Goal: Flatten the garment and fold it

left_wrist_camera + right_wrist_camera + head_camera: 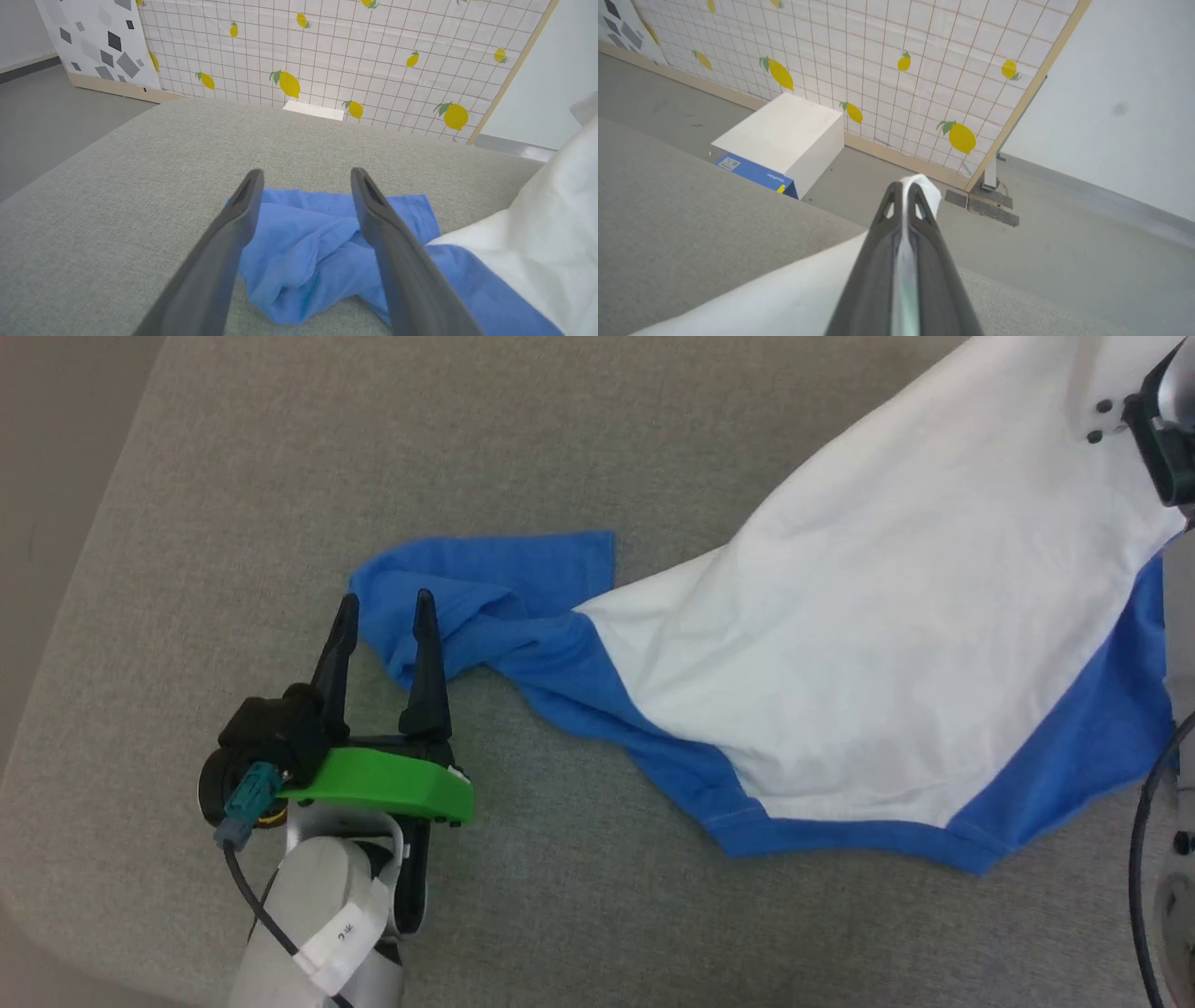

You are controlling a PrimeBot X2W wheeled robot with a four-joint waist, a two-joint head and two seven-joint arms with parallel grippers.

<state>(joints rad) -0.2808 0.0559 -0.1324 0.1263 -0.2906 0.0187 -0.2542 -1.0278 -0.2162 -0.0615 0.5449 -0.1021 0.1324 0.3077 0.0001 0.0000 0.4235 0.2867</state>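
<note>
The soft white knit shirt (840, 644) with blue sleeves drapes over the grey fabric tabletop (280, 457). The right claw (904, 191) is clenched on its white edge. The left claw (386, 600), released, should pinch the bunched sleeve (467, 607) low, then draw it outward.

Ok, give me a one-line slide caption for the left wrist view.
Open left gripper poised over the crumpled blue sleeve of the garment on a grey cushion, lemon-print screen behind.

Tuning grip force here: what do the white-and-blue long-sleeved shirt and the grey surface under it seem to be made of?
The white-and-blue shirt: seemingly a thin, matte, cotton-like knit; it drapes and bunches in soft folds, with a stitched hem. The grey surface: looks like coarse woven upholstery cloth, matte, with a speckled weave; its rounded edge suggests padding, though that is uncertain.
</note>
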